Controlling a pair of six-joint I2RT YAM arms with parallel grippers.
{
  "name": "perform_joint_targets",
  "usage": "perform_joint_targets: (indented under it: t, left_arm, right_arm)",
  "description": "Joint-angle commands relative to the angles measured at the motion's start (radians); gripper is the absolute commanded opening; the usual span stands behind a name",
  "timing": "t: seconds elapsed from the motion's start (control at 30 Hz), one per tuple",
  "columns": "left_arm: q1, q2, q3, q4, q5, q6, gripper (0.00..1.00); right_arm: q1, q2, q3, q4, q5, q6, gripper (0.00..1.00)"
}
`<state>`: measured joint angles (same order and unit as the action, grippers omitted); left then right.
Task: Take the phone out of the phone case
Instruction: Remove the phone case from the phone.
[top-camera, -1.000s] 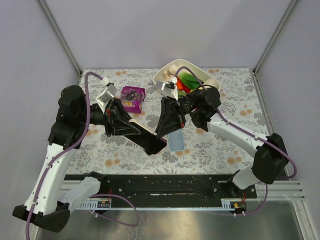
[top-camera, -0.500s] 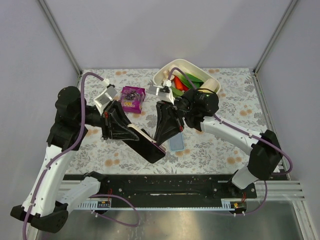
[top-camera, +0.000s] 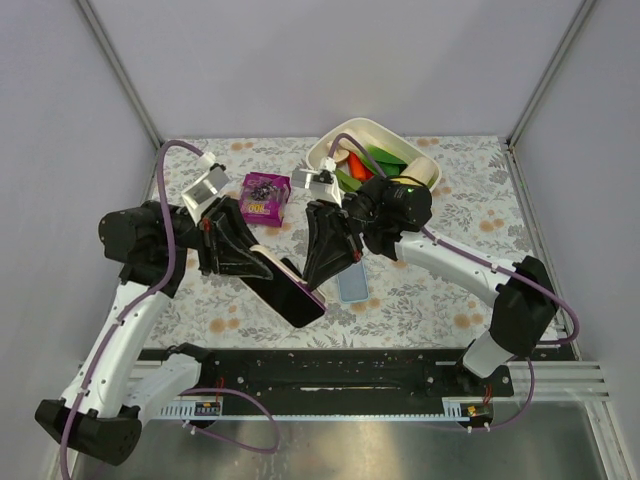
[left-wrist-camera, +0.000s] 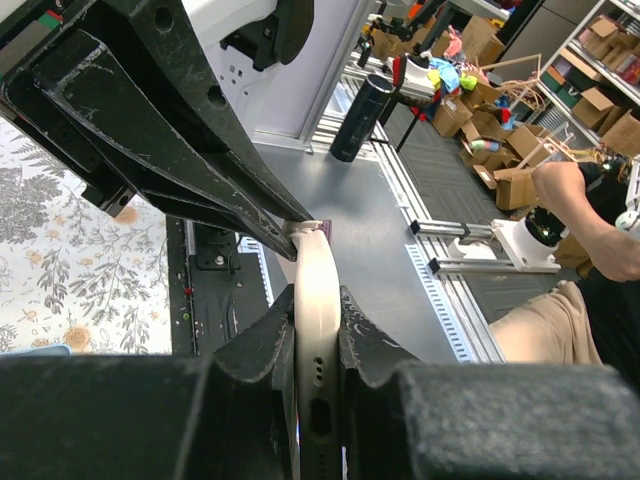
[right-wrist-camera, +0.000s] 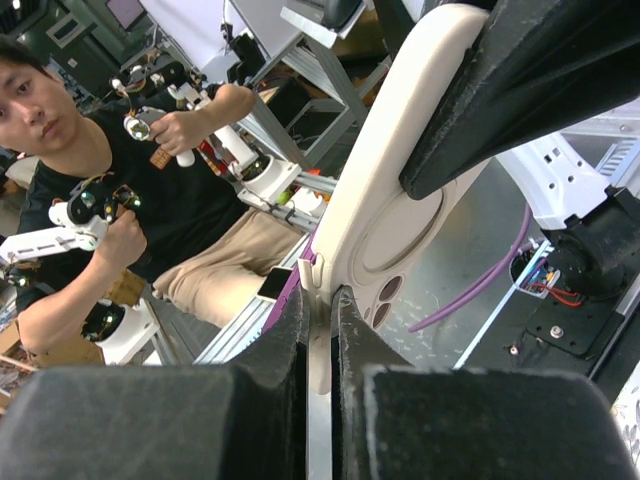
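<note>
Top view: high, rear, looking down on table (top-camera: 450, 300). Wrist views: close-up, both sharing phone (right-wrist-camera: 390, 200).

Black-and-white left arm (top-camera: 132, 240) elbow swung out left and down. Black right gripper (top-camera: 313, 278) followed left. Cream-cased dark-screened phone (top-camera: 290, 295) shifted slightly left, toward near edge.

Floral table (top-camera: 450, 290): purple box (top-camera: 265, 195), white bin (top-camera: 372, 124), pale-blue flat item (top-camera: 352, 286)

Robotics lab; teleoperator (right-wrist-camera: 110, 205), cardboard boxes (left-wrist-camera: 520, 185)
</note>
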<state>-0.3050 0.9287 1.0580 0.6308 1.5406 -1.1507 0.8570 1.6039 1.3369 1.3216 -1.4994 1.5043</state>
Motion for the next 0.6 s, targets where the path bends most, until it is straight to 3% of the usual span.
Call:
perform_joint_targets:
  t: [0.0, 0.13, 0.33, 0.57]
  left_arm:
    - [0.05, -0.007, 0.025, 0.164, -0.269, -0.009, 0.0]
    - [0.082, -0.031, 0.036, -0.001, -0.318, 0.043, 0.0]
    - [0.096, -0.041, 0.144, -0.57, -0.413, 0.415, 0.0]
    - [0.125, -0.027, 0.24, -0.819, -0.583, 0.542, 0.0]
  right_arm:
    - [0.037, 0.013, 0.027, 0.111, -0.091, 0.013, 0.0]
    - [0.021, 0.024, 0.016, 0.107, -0.079, 0.004, 0.0]
    - [-0.064, 0.039, 0.001, 0.005, -0.039, -0.055, 0.0]
    - [-0.096, 0.01, -0.057, -0.237, 0.013, -0.264, 0.01]
